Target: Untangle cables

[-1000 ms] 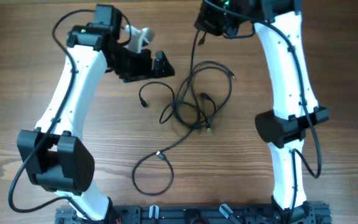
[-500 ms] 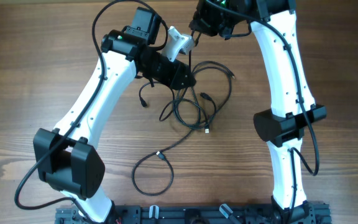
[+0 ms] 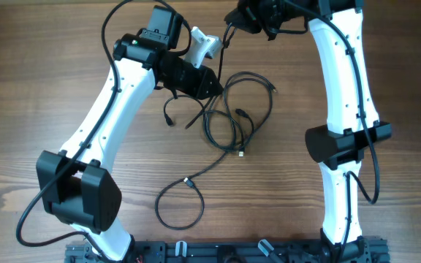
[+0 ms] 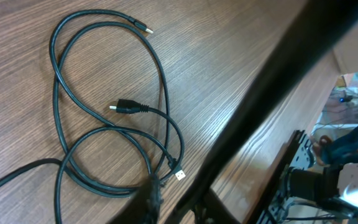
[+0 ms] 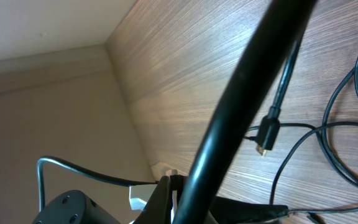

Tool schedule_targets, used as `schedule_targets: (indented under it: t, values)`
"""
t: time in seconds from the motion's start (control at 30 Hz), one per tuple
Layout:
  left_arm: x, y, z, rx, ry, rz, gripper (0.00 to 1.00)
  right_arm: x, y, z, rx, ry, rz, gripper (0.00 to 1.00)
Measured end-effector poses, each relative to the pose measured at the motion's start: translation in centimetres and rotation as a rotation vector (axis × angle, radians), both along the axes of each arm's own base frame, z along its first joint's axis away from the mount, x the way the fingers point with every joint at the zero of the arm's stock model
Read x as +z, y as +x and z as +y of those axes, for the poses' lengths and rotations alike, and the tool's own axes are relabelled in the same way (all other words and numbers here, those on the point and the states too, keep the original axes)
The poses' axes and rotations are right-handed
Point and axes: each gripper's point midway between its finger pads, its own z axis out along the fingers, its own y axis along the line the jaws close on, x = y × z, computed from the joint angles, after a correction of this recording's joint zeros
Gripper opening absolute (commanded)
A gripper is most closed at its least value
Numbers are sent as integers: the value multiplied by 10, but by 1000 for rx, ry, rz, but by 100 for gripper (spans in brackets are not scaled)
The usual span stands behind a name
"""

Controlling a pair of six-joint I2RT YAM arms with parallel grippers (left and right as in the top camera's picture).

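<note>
Several black cables (image 3: 236, 109) lie looped over one another on the wooden table. My left gripper (image 3: 212, 88) sits at the tangle's upper left edge, closing on a strand that runs taut down-left to a loose end (image 3: 187, 126). The left wrist view shows the loops (image 4: 104, 130), a black plug (image 4: 129, 107) and a USB tip (image 4: 180, 175) just ahead of my narrow jaws. At the far edge my right gripper (image 3: 232, 22) is shut on a cable (image 5: 247, 93) that hangs down to the tangle. Another plug (image 5: 266, 134) dangles nearby.
One cable trails from the tangle into a separate loop (image 3: 181, 201) near the front, with a small connector (image 3: 188, 183) on it. A black rail (image 3: 232, 252) lines the front edge. A beige wall (image 5: 42, 93) stands past the table's far edge.
My left arm swung right to the tangle and its jaws went from wide open to nearly closed. The loose cable end on the tangle's left rose slightly. My right gripper edged up.
</note>
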Motion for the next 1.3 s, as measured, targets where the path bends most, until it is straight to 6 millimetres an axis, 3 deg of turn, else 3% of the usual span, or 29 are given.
schedule_targets:
  t: [0.1, 0.17, 0.23, 0.3, 0.37, 0.43, 0.53, 0.6, 0.67, 0.7, 0.73, 0.83, 0.93, 1.0, 1.13, 1.17, 1.2, 1.23, 1.3]
  values:
    - [1, -1, -1, -3, -7, 2, 4, 0, -1, 0, 1, 1, 6, 9]
    - [1, 1, -1, 21, -12, 17, 4, -3, -1, -3, 4, -18, -2, 44]
    - [6, 12, 9, 108, -26, 49, 4, -12, -5, -17, -1, -68, 24, 100]
    - [31, 34, 32, 208, -54, 27, 4, -19, -4, -40, 3, -115, 19, 100]
    - [85, 54, 44, 264, -106, -89, 4, -20, 2, -57, 18, -142, -25, 100]
    - [158, 58, 42, 287, -190, -248, 4, -21, 7, -68, 32, -161, -61, 100]
    - [244, 51, 44, 335, -302, -423, 4, -21, 8, -70, 66, -179, -98, 99]
    - [313, 60, 52, 427, -417, -600, 4, -21, 7, -70, 105, -194, -134, 99]
    - [356, 70, 56, 470, -516, -740, 4, -21, 7, -70, 140, -203, -166, 100]
    - [367, 77, 65, 531, -528, -780, 4, -21, 7, -70, 155, -208, -179, 100]
    - [367, 83, 75, 586, -514, -788, 4, -20, 7, -69, 171, -211, -192, 100]
    - [344, 112, 136, 847, -370, -778, 4, -20, 7, -69, 198, -221, -219, 100]
    - [309, 145, 211, 1089, -187, -774, 4, -20, 7, -69, 215, -228, -235, 100]
    - [277, 176, 276, 1228, -56, -785, 4, -20, 7, -69, 220, -230, -240, 100]
    - [228, 218, 357, 1357, 49, -795, 4, -20, 7, -69, 223, -231, -243, 100]
    - [214, 230, 374, 1382, 62, -797, 4, -21, 7, -69, 223, -231, -242, 100]
    - [210, 233, 379, 1389, 67, -799, 4, -21, 6, -69, 223, -231, -242, 100]
    - [196, 251, 393, 1404, 60, -828, 4, -20, 7, -69, 223, -231, -243, 100]
    - [196, 275, 404, 1410, 11, -937, 4, -20, 7, -69, 223, -231, -244, 100]
